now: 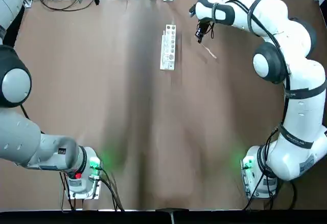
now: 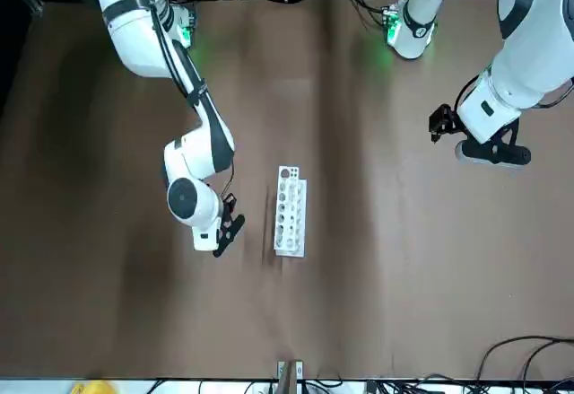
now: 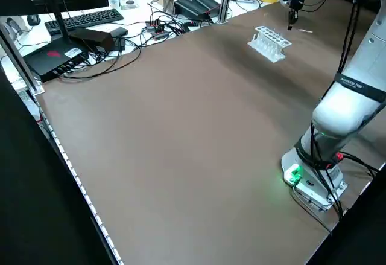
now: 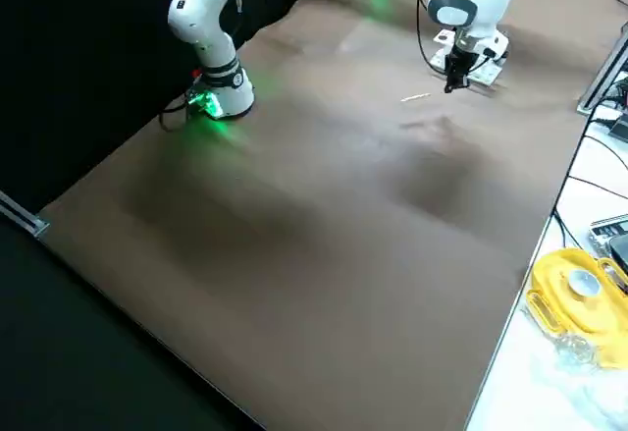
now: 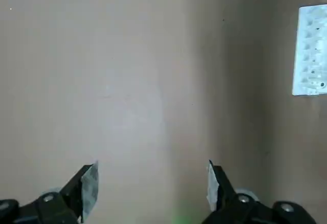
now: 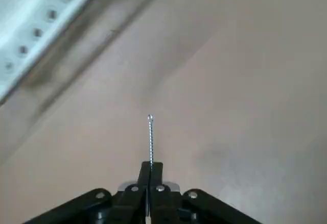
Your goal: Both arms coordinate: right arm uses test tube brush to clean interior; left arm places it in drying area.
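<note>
Holding the brush: right hand point(image 6: 152, 164), closed on the test tube brush point(image 6: 150, 140), right of the rack
Landmark: white rack point(image 1: 168, 47), on the worktop point(image 1: 127, 106)
Left hand point(image 5: 153, 191): open, left of the rack
</note>
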Motion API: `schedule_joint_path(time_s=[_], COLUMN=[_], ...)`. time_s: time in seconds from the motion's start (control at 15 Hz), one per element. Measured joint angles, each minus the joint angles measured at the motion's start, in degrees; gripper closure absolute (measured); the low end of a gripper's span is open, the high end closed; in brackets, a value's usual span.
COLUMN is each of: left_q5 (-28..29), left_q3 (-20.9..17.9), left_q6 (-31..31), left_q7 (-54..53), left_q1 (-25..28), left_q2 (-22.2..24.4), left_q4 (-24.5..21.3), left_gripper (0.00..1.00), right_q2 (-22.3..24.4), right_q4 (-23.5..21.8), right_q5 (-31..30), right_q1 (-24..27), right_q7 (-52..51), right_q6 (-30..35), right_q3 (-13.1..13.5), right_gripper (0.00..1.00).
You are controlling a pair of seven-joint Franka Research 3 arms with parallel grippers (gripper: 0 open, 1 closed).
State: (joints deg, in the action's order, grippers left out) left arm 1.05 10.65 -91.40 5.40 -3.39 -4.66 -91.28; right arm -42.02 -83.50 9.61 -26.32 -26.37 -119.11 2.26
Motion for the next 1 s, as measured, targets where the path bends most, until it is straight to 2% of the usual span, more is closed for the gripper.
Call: schedule_joint_path(time_s=[0.13,0.2,0.47,0.8,1.0], left_q5=[0.0,0.0,0.0,0.0,0.0], left_q3=[0.01,0.01,0.02,0.02,0.1], left_q6=[0.0,0.0,0.0,0.0,0.0], left_q7=[0.0,0.0,0.0,0.0,0.0], left_q1=[0.0,0.0,0.0,0.03,-0.24], left_q2=[0.0,0.0,0.0,-0.01,-0.01], left_q4=[-0.02,-0.07,-0.12,-0.22,-0.25], left_gripper=[0.0,0.0,0.0,0.0,0.0], right_q2=[0.22,0.32,0.36,0.47,0.52], right_q4=[0.49,1.2,2.01,3.69,5.47], right_q5=[3.12,6.54,17.51,40.13,51.74], right_q1=[0.39,0.6,0.91,2.21,3.67], right_q7=[-7.83,-16.22,-35.38,-59.01,-69.15], right_q6=[-0.18,-0.27,-0.44,-0.27,3.12], right_q3=[-0.04,-0.09,-0.19,-0.36,-0.72], right_gripper=[0.98,0.98,0.98,0.98,0.98])
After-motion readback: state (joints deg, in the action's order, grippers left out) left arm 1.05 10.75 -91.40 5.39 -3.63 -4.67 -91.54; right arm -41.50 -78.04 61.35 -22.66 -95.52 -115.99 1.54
